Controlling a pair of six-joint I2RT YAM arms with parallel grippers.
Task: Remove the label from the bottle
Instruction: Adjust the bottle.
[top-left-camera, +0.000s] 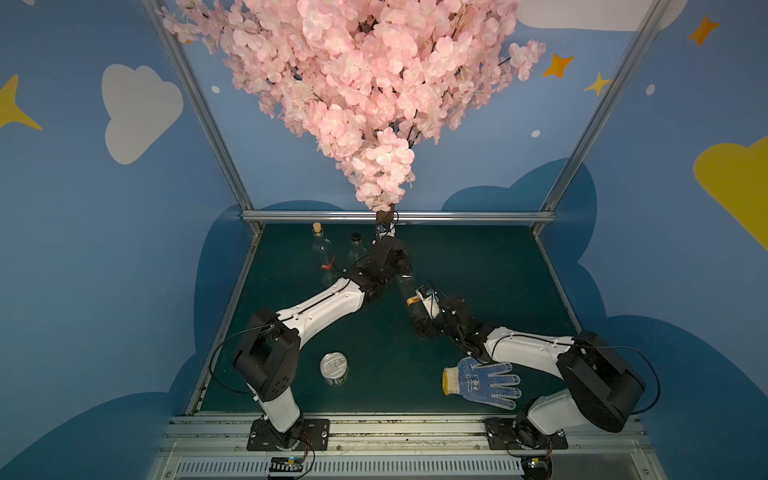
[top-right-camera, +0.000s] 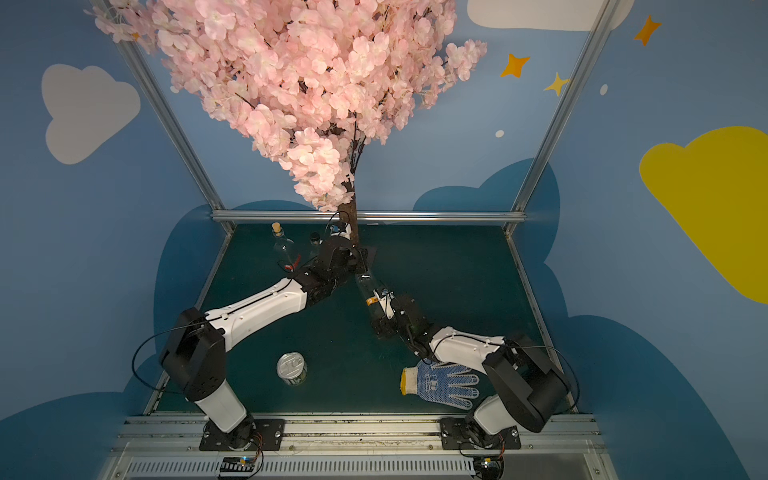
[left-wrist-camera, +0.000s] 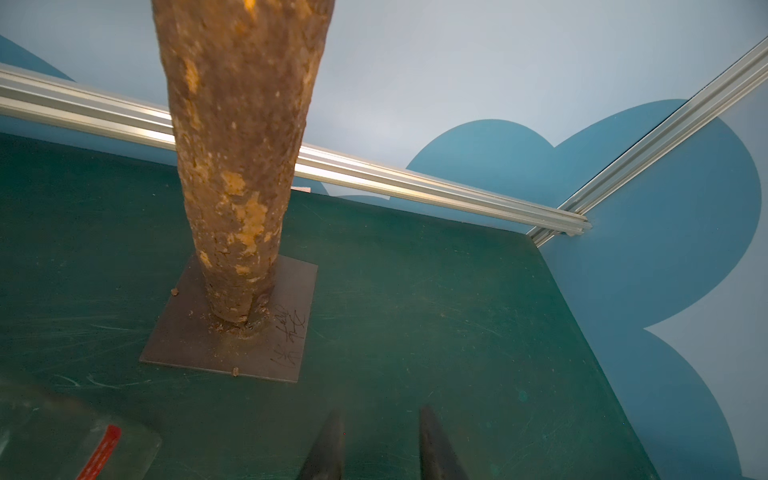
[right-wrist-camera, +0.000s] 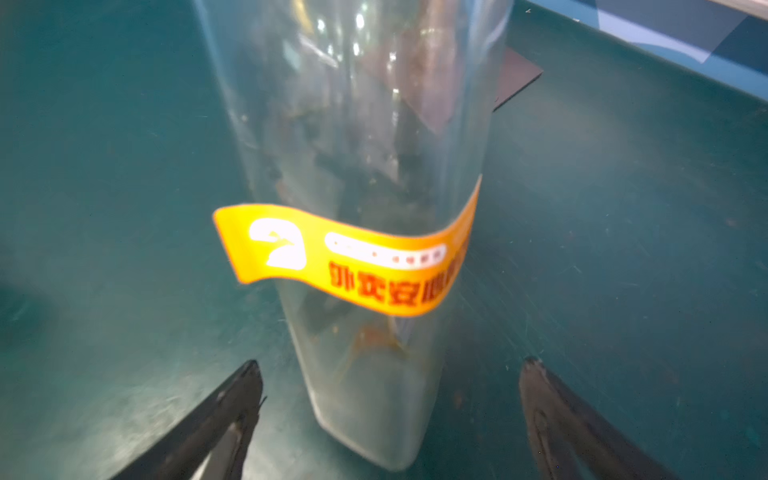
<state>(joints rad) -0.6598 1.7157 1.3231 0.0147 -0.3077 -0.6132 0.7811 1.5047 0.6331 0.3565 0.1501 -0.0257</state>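
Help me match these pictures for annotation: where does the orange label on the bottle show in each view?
In a top view: orange label just right of centre, lower half, on the bottle.
In a top view: just left of centre, lower half.
Left wrist: not in it.
Right wrist: mid-frame, around the bottle, one end sticking free.
Shared landmark: the tree's dark base plate.

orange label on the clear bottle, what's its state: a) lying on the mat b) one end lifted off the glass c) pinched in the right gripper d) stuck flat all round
b: one end of the orange label curls free of the bottle, the rest stuck on.
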